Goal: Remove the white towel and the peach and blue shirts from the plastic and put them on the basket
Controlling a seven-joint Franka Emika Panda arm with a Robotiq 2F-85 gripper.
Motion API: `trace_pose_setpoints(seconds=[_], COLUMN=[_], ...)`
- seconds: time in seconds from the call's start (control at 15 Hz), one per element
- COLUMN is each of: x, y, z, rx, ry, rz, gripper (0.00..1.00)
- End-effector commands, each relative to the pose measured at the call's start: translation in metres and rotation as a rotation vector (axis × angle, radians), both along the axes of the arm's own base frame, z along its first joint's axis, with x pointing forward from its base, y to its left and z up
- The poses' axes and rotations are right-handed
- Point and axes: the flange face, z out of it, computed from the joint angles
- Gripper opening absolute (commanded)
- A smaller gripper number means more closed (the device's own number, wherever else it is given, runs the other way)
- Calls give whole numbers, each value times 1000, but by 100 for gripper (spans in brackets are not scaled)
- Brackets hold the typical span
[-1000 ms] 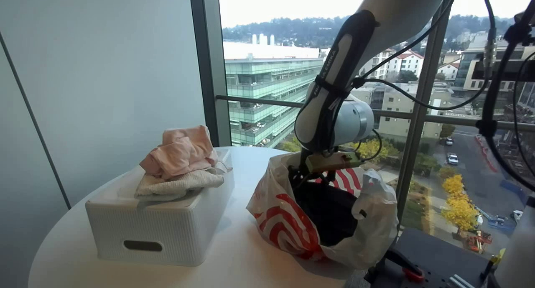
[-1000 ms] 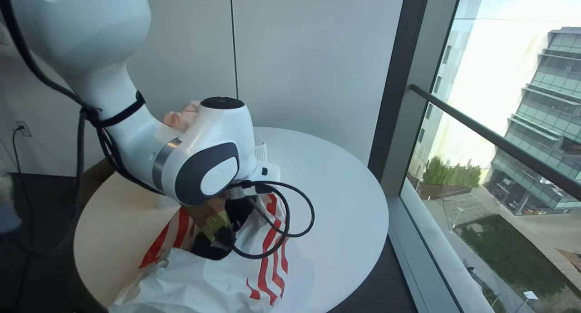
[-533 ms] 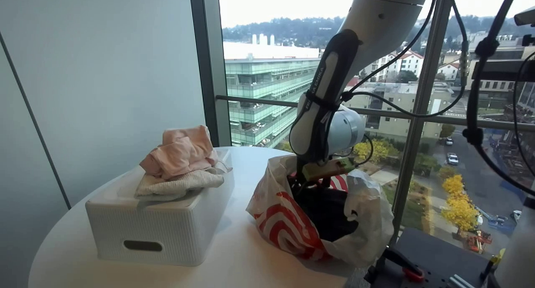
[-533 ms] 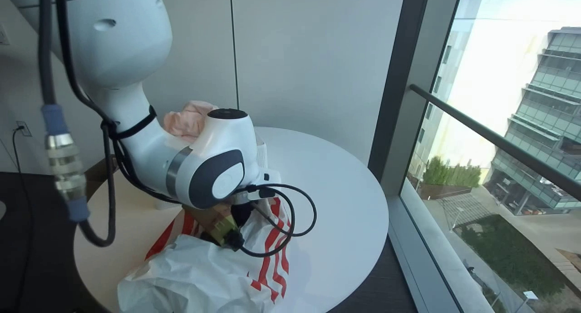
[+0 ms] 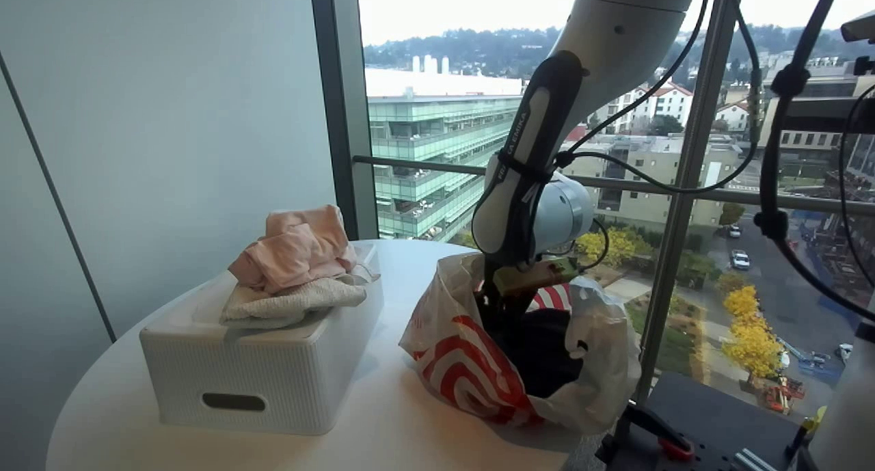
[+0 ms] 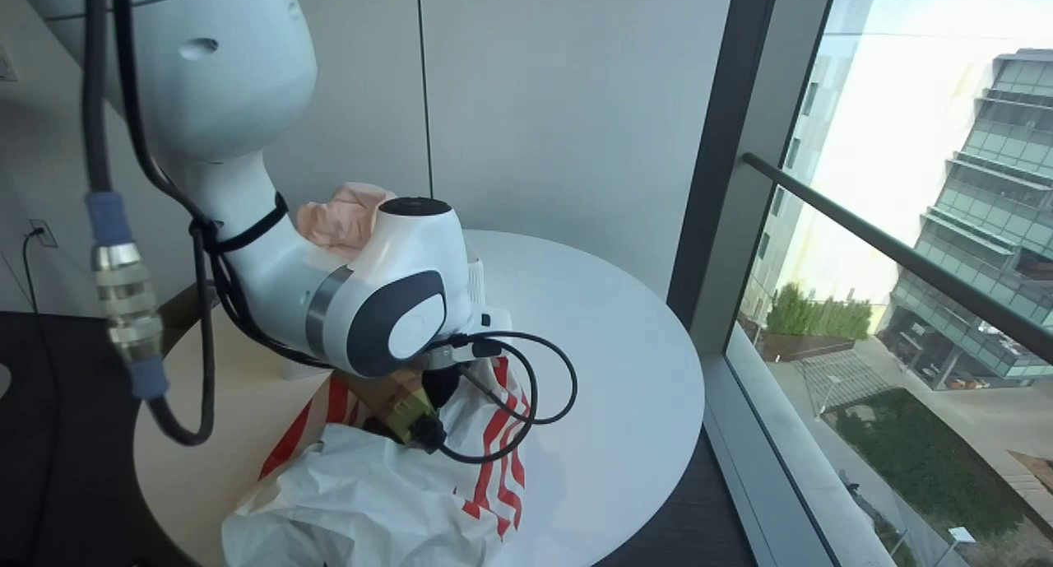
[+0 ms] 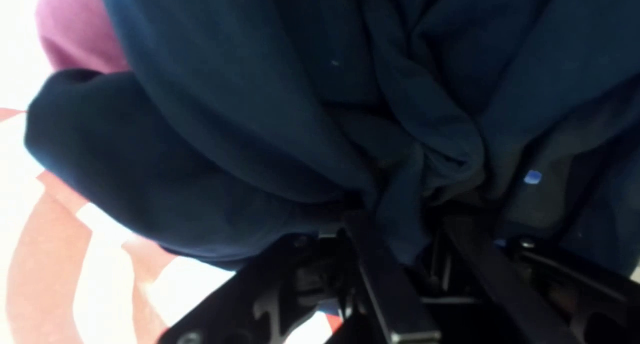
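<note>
The blue shirt, very dark navy, lies bunched inside the white and red plastic bag [image 5: 465, 382]; its folds [image 7: 240, 109] fill most of the wrist view. My gripper [image 7: 406, 224] reaches down into the bag, its two dark fingers drawn in on a fold of this shirt, with cloth gathered between them. On top of the white basket [image 5: 236, 382] rests the white towel [image 5: 301, 303], and the peach shirt [image 5: 294, 256] is heaped over it. The arm hides most of the basket in an exterior view, where the peach shirt [image 6: 341, 217] shows behind it.
The round white table [image 6: 592, 353] carries both bag and basket. A window rail [image 6: 872, 238] runs beside it. Cables [image 6: 526, 419] loop off the wrist close to the bag. Some pink cloth [image 7: 80, 29] shows beside the dark fabric in the wrist view.
The arm has come down deeper into the bag and a little toward the basket. The gripper's fingers, apart before, have closed in on the dark cloth. The bag has shifted slightly.
</note>
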Motion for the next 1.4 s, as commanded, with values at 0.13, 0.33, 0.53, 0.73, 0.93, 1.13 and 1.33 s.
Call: trace_pose_setpoints(seconds=[0.13, 0.33, 0.53, 0.73, 0.93, 1.13, 1.33], x=[-1, -8, -13, -24, -42, -52, -59], y=[0, -2, 0, 11, 36, 59, 73], z=[17, 40, 64, 89, 111, 139, 167], rx=[-10, -26, -64, -91, -43, 32, 146], ry=[-31, -66, -109, -75, 41, 147, 236], rz=[-28, -70, -103, -114, -107, -128, -135], gripper=[9, 11, 11, 11, 11, 11, 11])
